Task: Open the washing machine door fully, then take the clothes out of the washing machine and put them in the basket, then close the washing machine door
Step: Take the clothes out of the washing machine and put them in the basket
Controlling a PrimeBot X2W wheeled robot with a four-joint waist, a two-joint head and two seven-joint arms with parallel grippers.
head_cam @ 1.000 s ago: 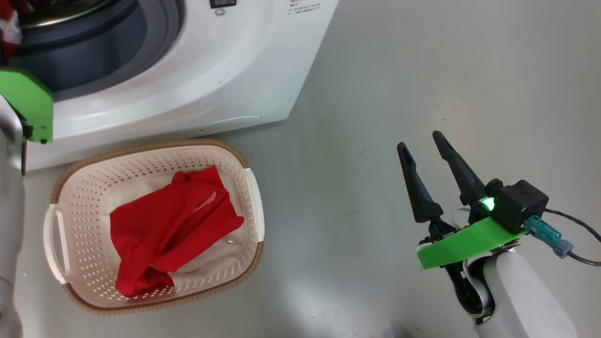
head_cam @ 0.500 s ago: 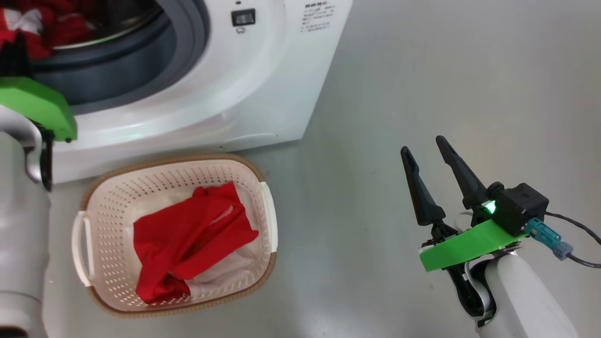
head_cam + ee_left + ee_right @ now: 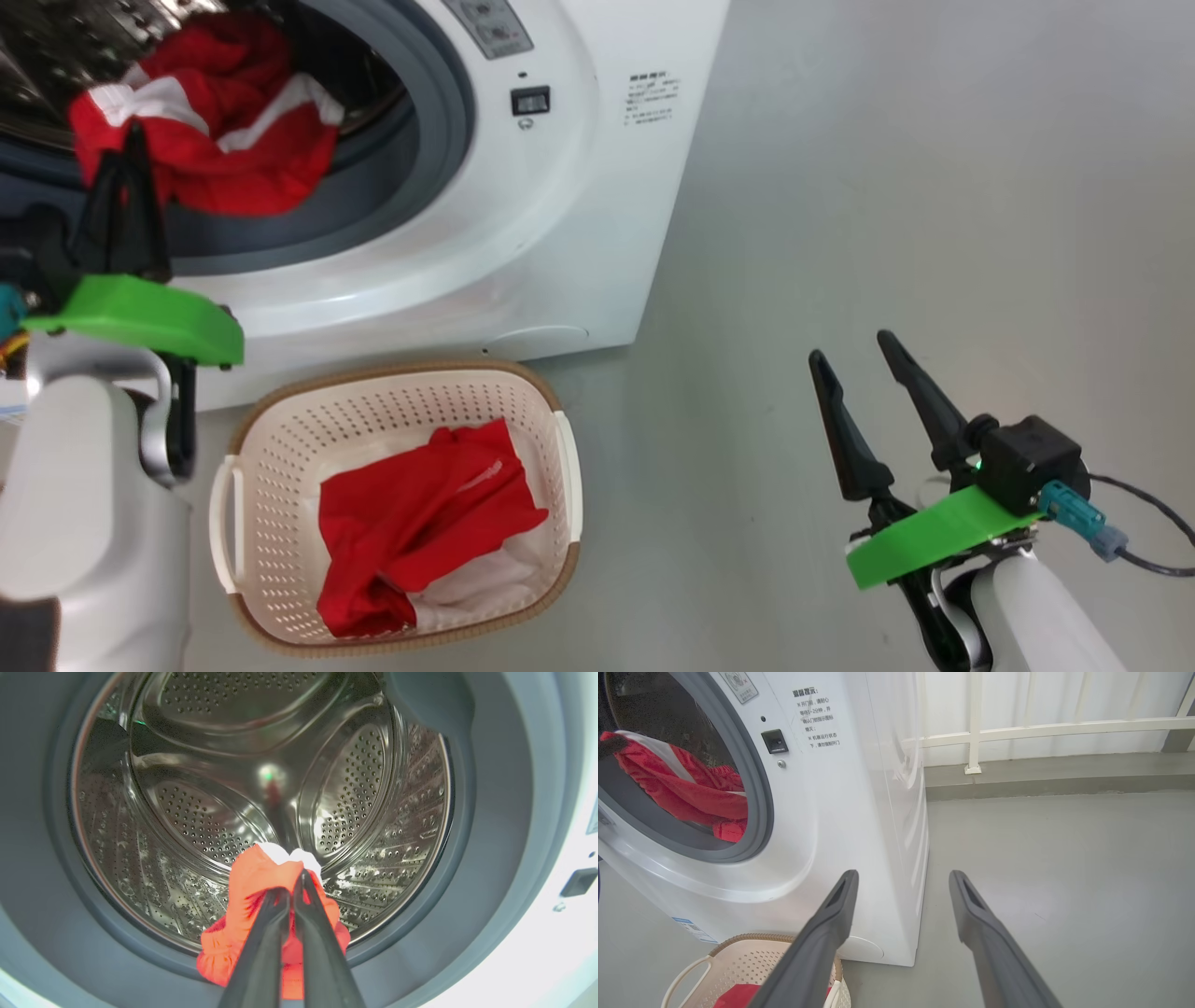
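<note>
A red garment with white trim [image 3: 215,149] is seen at the mouth of the washing machine [image 3: 560,233]. It is bunched in front of the perforated steel drum [image 3: 210,788] and hangs down over the lower part of the grey rubber ring [image 3: 448,121]. The garment is gripped near its top by the left gripper [image 3: 293,884]. The gripper's two long dark fingers are pressed tightly together on the fabric, and a fold of red and white cloth is pushed up just above the fingertips.

A cream perforated basket [image 3: 308,439] with a brown woven-look rim is set on the grey floor [image 3: 887,187], just in front of the machine and below its opening. A second red garment [image 3: 420,523] is crumpled inside the basket, on top of some white cloth [image 3: 476,583].

Well apart to the right, the right gripper [image 3: 851,348] is held above bare floor. Its fingers are spread wide and nothing is between them. In the right wrist view, the machine's white side panel is seen beyond the right gripper's fingers, and a white railing [image 3: 1041,730] runs along the far edge of the floor.
</note>
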